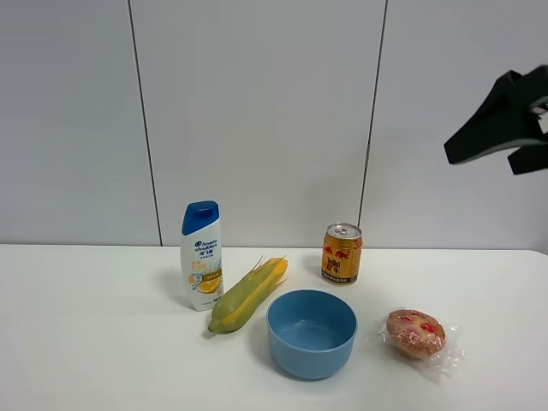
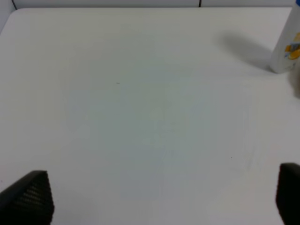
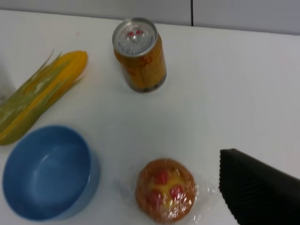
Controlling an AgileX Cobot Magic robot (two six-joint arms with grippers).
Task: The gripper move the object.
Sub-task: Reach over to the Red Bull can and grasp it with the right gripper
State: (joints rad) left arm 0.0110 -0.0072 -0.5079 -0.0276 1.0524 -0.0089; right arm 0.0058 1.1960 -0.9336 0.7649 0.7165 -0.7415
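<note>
The table [image 1: 86, 325] carries five things, one of each: a can [image 1: 342, 254], a white shampoo bottle [image 1: 202, 255] with a blue cap, a corn cob [image 1: 248, 295], a blue bowl [image 1: 312, 360] and a round pastry [image 1: 415, 332] in clear wrap. There are two claws. The table is plain white and matte, and behind it stands a pale grey panelled wall [image 1: 257, 103] with thin dark seams.

The can is gold-yellow with a red logo, dark lettering and a silver top with a pull tab. It stands upright just right of the frame's centre, near the table's back edge, behind the bowl and apart from it.

The right claw [image 1: 492, 141] hangs high at the upper right of the frame, well apart from the can; I cannot tell how its jaws stand. In the left wrist view, the left claw [image 2: 161, 176] has its fingers spread wide over bare table, holding nothing.
</note>
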